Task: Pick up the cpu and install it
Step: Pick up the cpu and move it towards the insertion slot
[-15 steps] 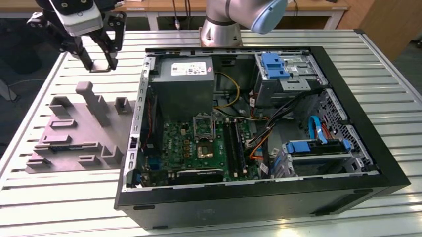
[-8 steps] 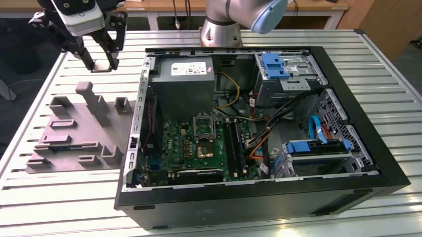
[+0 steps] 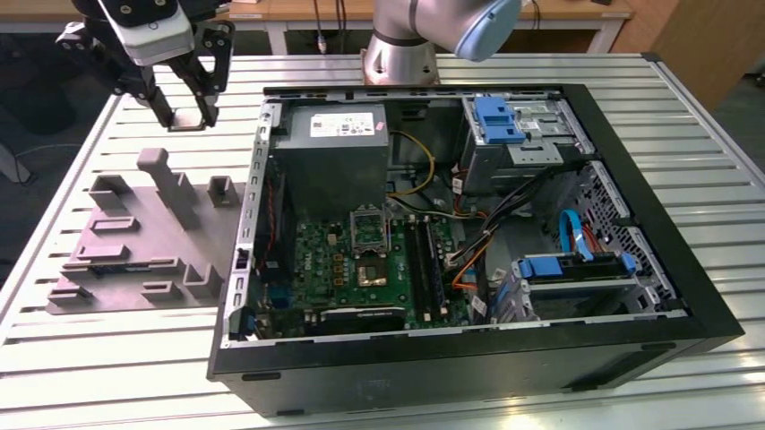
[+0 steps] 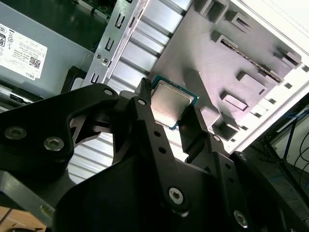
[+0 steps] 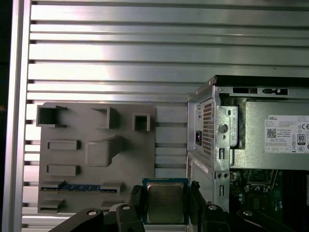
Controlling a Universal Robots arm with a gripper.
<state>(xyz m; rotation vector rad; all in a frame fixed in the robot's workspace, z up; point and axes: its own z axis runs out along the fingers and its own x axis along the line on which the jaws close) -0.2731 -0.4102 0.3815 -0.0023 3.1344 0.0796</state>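
My gripper (image 5: 165, 195), jaws pinched shut on the cpu (image 5: 165, 203) by its edges, may drop it if that thin hold slips

- The arm (image 3: 413, 36) is running out past the top edge at the upper middle of the exterior view.
- The gripper (image 3: 192, 116) is losing its upper body past the top edge at the upper left of the exterior view.
- In the first wrist view, black fingers (image 5: 194, 203) are covering the side edges of the cpu (image 5: 165, 203), and the picture's edge is cutting off the computer case (image 5: 227, 125).
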